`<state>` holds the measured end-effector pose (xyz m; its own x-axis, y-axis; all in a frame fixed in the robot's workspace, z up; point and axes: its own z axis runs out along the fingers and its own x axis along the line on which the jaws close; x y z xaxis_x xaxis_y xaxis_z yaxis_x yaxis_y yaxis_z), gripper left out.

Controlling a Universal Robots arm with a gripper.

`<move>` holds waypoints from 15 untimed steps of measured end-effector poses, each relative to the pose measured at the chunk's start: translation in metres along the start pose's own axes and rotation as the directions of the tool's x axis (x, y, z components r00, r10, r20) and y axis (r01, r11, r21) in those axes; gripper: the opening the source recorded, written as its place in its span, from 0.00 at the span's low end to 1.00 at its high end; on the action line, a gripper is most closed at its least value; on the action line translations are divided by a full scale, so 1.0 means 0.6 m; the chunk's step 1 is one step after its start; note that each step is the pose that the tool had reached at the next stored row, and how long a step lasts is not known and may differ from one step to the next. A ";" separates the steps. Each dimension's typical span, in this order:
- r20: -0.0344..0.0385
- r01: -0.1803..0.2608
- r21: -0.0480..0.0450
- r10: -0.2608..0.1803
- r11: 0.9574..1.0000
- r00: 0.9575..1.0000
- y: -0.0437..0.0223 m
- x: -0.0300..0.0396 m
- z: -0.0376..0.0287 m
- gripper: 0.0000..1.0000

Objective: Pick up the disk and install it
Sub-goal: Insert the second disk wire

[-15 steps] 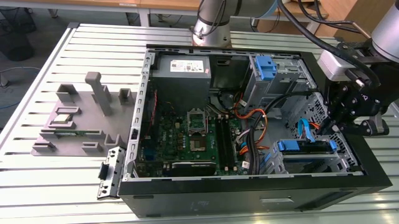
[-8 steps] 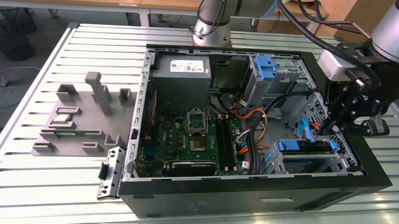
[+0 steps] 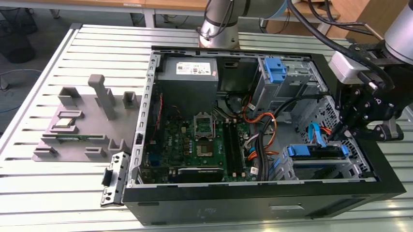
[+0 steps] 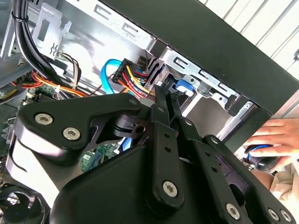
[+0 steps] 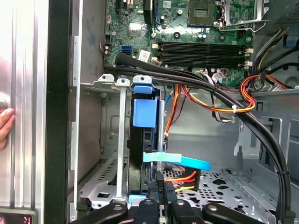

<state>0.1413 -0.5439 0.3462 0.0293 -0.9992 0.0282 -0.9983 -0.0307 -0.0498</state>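
The pincer (image 5: 161, 198) sits inside the open computer case (image 3: 258, 203), its fingers (image 4: 164, 100) drawn together with something thin between them, just beside the rear end of the disk (image 5: 142, 140). The disk stands seated in the metal drive cage (image 5: 105, 126) at the case's front corner, its blue rail tab (image 5: 144, 112) facing up. A light-blue data cable (image 5: 180, 161) crosses just beside the disk. Beyond the cage lies the motherboard (image 5: 187, 28). The case rests on a slatted desk (image 3: 38, 193).
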 end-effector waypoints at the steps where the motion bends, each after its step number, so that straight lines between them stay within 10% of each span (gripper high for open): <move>1: -0.001 0.000 0.000 0.000 1.000 1.000 0.000 0.000 0.000 0.16; 9: -0.017 0.001 0.004 -0.001 1.000 1.000 0.000 0.000 0.000 0.16; 15: -0.018 0.000 0.036 0.001 0.999 1.000 0.011 0.002 0.006 0.16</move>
<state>0.1349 -0.5454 0.3424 0.0277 -0.9985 0.0465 -0.9958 -0.0316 -0.0857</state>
